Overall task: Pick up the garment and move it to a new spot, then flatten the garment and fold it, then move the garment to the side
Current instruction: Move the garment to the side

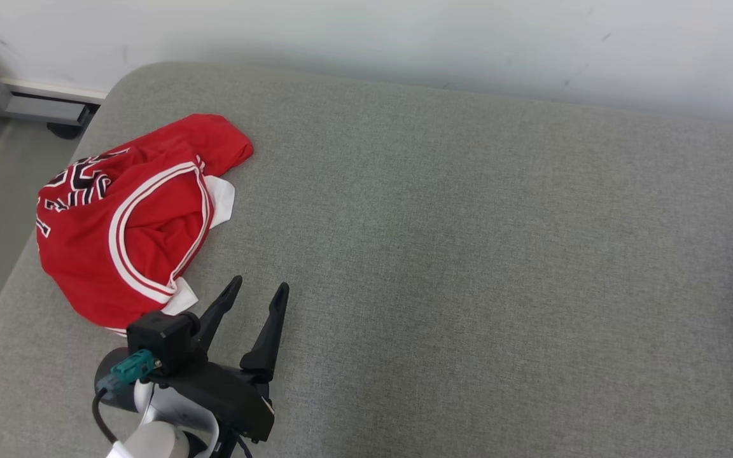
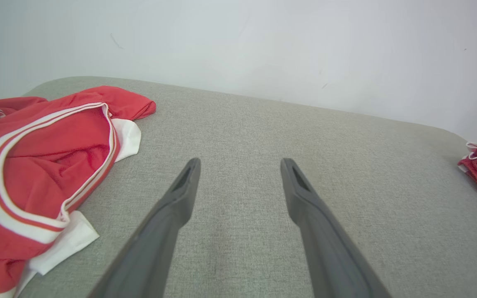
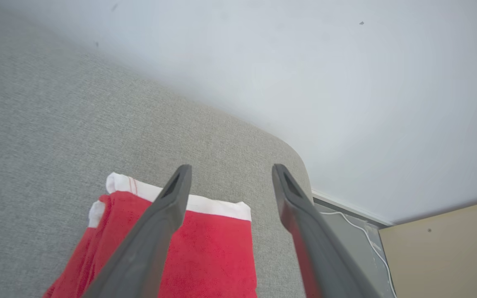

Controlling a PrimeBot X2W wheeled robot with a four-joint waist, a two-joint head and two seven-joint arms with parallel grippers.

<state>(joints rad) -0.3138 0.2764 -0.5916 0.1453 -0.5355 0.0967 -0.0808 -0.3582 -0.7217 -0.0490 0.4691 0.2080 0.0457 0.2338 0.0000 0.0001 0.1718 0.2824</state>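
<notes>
Head view, nearest: left gripper (image 1: 259, 284) spread wide, empty, over the near left of the grey cushion (image 1: 436, 254); crumpled red jersey (image 1: 125, 222) just beyond. At the cushion's right edge, folded red garment (image 3: 213, 248) just by the right gripper (image 3: 230, 169), also wide, holding nothing. Looks folded and set aside; jersey possibly next.

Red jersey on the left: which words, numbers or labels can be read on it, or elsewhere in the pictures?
On the red jersey: black and white lettering, too crumpled to read.
On the folded red garment: no text visible.
No other text can be read.
</notes>
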